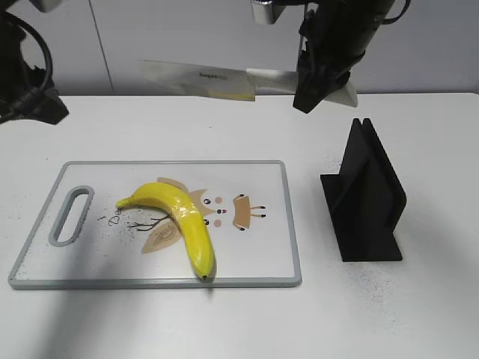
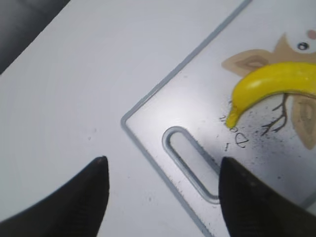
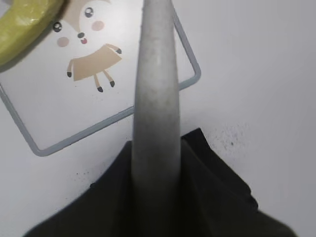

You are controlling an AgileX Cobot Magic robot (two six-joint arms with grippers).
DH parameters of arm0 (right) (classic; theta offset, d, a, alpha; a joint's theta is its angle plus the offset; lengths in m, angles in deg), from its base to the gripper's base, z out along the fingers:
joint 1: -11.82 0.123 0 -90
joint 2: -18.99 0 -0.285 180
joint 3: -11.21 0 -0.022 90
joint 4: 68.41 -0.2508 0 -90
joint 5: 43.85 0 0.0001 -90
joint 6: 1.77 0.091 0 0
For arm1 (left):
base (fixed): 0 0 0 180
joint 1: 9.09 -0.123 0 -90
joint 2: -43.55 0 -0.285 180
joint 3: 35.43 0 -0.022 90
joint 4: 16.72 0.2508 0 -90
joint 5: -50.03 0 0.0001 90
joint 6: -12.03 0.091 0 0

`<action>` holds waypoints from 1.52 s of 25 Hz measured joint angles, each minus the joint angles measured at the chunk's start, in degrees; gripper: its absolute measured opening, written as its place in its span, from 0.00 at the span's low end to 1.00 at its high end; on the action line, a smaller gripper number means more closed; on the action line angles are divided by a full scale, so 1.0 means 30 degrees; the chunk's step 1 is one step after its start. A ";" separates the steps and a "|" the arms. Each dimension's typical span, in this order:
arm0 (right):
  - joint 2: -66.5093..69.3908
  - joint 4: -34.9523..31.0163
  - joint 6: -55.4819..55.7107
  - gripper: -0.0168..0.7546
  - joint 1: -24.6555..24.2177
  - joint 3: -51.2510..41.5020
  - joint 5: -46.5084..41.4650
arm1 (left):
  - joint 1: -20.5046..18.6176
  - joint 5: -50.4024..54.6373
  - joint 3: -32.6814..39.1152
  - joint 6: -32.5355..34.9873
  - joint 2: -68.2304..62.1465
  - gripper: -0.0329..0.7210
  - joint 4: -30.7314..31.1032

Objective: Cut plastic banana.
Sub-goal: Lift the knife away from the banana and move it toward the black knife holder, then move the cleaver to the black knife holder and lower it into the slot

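A yellow plastic banana [image 1: 179, 221] lies on the white cutting board [image 1: 262, 258], stem end to the left; it also shows in the left wrist view [image 2: 266, 84] and at the corner of the right wrist view [image 3: 24, 19]. My right gripper [image 1: 318, 86] is shut on the grey handle of a knife [image 3: 157, 98], held high above the table behind the board, with the blade [image 1: 198, 81] pointing left. My left gripper [image 2: 160, 168] is open and empty above the board's left corner by the handle slot [image 2: 192, 160].
A black knife stand [image 1: 367, 198] stands on the white table to the right of the board. The board has a grey rim and a cartoon animal print [image 1: 224, 213]. The left arm's body [image 1: 30, 97] is at the far left.
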 joint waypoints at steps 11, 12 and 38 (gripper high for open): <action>-0.0618 0.1407 1.2750 0.23 0.0000 0.1439 -0.0983 | -0.2903 0.6840 -0.0796 -0.9055 0.0521 0.87 0.1804; -0.0815 0.1402 1.3680 0.23 0.0000 0.1373 -0.0983 | -0.3183 0.7271 -0.0796 -0.9325 0.0542 0.87 0.1804; -1.3830 0.2753 2.1620 0.23 0.0000 -1.4850 0.3779 | -0.3998 0.7480 0.9791 -0.9773 1.9465 0.83 0.1493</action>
